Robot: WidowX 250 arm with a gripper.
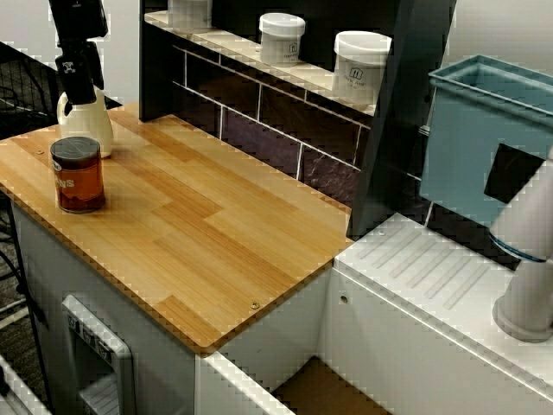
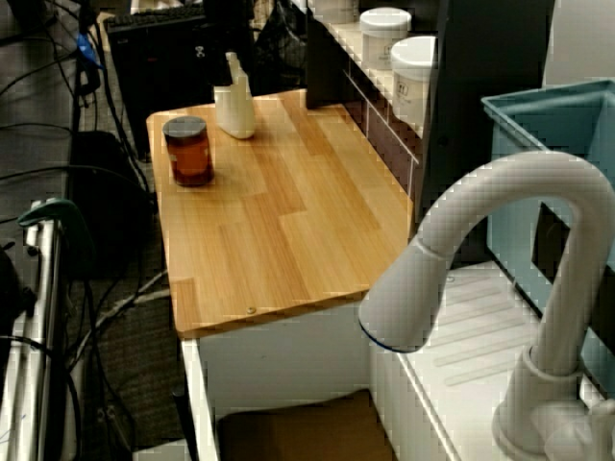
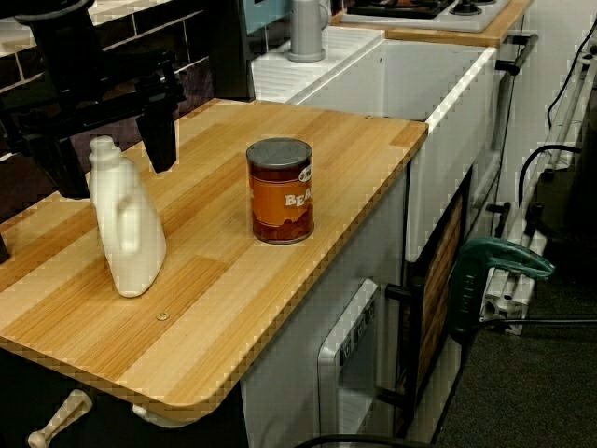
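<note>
Wooden counter [image 3: 215, 299]: arm hangs vertical, fingers [image 3: 160, 140] spread apart astride the cream jug [image 3: 126, 233]

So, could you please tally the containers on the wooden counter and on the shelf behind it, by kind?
White jug: 1
Orange can: 1
White jars: 3 (one cut off at the top edge of the side view)
Total: 5
</note>
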